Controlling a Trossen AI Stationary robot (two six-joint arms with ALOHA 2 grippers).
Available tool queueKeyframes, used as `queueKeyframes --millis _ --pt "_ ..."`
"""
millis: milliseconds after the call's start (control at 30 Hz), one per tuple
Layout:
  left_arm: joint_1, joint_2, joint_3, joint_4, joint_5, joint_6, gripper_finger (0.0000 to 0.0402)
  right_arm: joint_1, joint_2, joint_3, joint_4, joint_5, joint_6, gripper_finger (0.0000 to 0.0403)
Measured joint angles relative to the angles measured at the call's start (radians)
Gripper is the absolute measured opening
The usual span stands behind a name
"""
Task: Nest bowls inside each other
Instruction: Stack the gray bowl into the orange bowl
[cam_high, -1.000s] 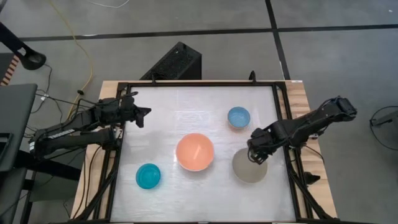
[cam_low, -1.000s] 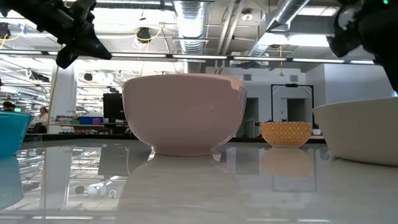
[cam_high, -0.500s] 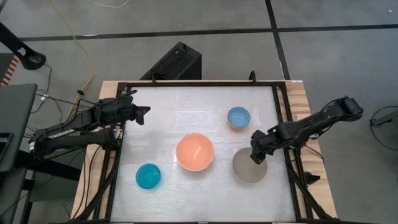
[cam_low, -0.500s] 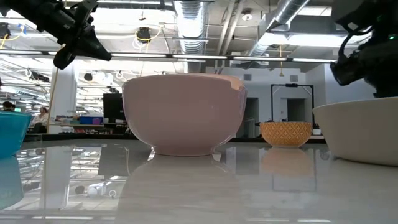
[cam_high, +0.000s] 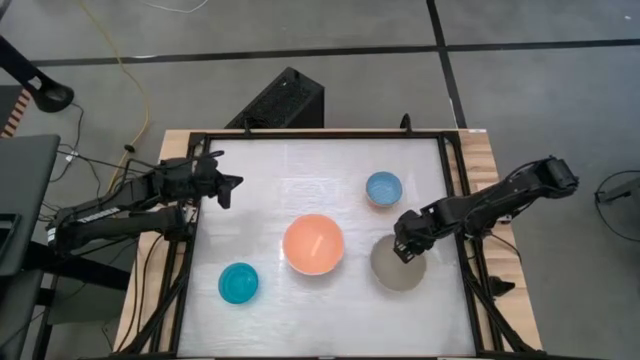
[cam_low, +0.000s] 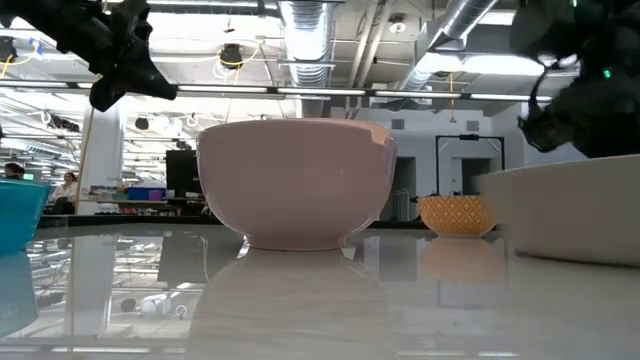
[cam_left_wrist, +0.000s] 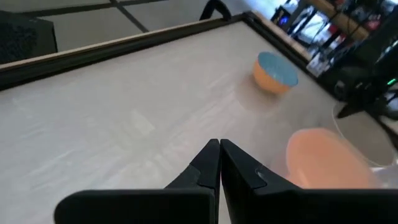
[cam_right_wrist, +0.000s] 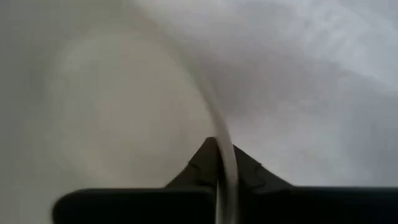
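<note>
Four bowls stand on their bases on the white table. The salmon-pink bowl (cam_high: 314, 244) is in the middle, with the grey-beige bowl (cam_high: 398, 268) to its right. The light-blue bowl (cam_high: 383, 188), orange outside, is at the far right, and the teal bowl (cam_high: 238, 284) is near left. My right gripper (cam_high: 405, 248) is down at the grey-beige bowl's far rim, shut on it. My left gripper (cam_high: 230, 188) hovers shut over the table's far left, holding nothing. My right gripper pinches the grey-beige bowl's rim (cam_right_wrist: 220, 134) on the bowl's far side, with one finger inside the bowl and one finger (cam_right_wrist: 249, 171) outside. The fingers come from above, pointing steeply down. In the low view the bowl (cam_low: 570, 215) still sits on the table.
A black frame (cam_high: 452, 190) runs along the table's edges. Bare table lies between the bowls and across the far left part. Beyond the far edge a dark box (cam_high: 280, 100) stands on the floor.
My right gripper has come down onto the grey-beige bowl's far rim and shut on it, having been open above it. The bowl has shifted a little toward the salmon-pink bowl.
</note>
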Motion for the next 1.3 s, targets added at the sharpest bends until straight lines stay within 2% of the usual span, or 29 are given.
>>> queueKeyframes --millis 167,333,433,567,800,900,1067,1300 --pt "0.000 0.000 0.000 -0.043 0.003 0.046 0.0000 -0.035 -0.012 0.083 -0.059 0.006 0.002 0.0033" --pt "0.000 0.000 -0.002 -0.071 0.003 0.103 0.0000 -0.058 0.013 0.255 -0.170 0.004 -0.005 0.0032" --pt "0.000 -0.001 -0.022 -0.066 0.015 0.109 0.0000 -0.061 0.052 0.396 -0.222 0.046 -0.018 0.0032" --pt "0.000 0.000 -0.053 -0.067 0.040 0.109 0.0000 -0.064 0.148 0.601 -0.277 0.137 -0.081 0.0032" --pt "0.000 0.000 -0.083 -0.046 0.087 0.100 0.0000 -0.102 0.398 0.884 -0.218 0.237 -0.282 0.0032" --pt "0.000 -0.001 -0.083 -0.032 0.104 0.101 0.0000 -0.123 0.503 0.977 -0.171 0.237 -0.367 0.0032" --pt "0.000 -0.001 -0.083 -0.009 0.189 0.111 0.0000 -0.157 0.641 1.097 -0.154 0.220 -0.467 0.0033" --pt "-0.014 -0.001 -0.083 -0.011 0.220 0.098 0.0000 -0.195 0.727 1.133 -0.153 0.132 -0.533 0.0033"
